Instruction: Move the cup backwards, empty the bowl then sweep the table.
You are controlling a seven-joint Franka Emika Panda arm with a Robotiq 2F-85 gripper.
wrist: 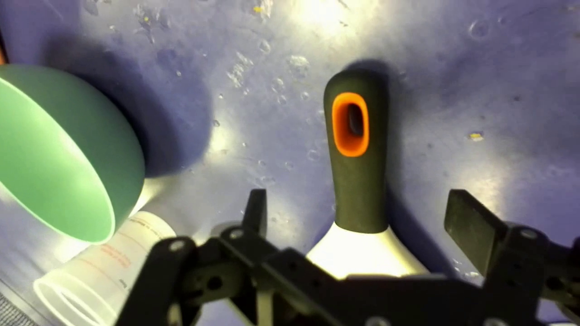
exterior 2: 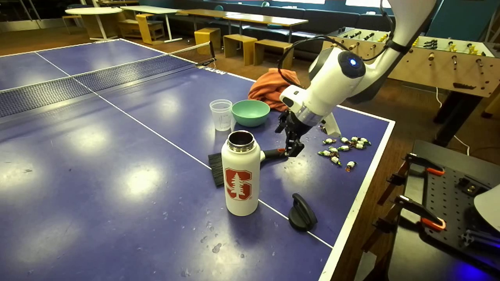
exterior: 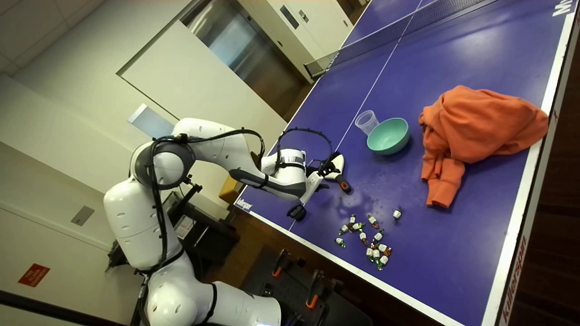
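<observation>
Bowl (exterior 2: 251,118): seen upright on the tabletop (exterior 2: 129,238) in both exterior views, with nothing visible inside, so its emptying may be judged done. It is probably rigid and smooth; the curved wall could slip, so the rim would be better pinched.
Measuring cup (exterior 2: 222,119): stood upright just left of the bowl in an exterior view; whether they touch cannot be told. Thin, light plastic is suggested, easily tipped or dented; a gentle hold low on the wall is called for.
Brush (wrist: 360,194): laid flat, bristles (exterior 2: 216,169) to the left and handle (exterior 2: 273,154) to the right in an exterior view. Probably light and stiff, it should be gripped at mid-handle, where a rubbery, non-slip surface is suggested.
Jaws: spread wide, with the handle between them in the wrist view; nothing is held, and their height above it cannot be told.
Wrapped candies (exterior 2: 343,148): scattered to the right in an exterior view; small and light, they may be flicked ahead of the bristles.
</observation>
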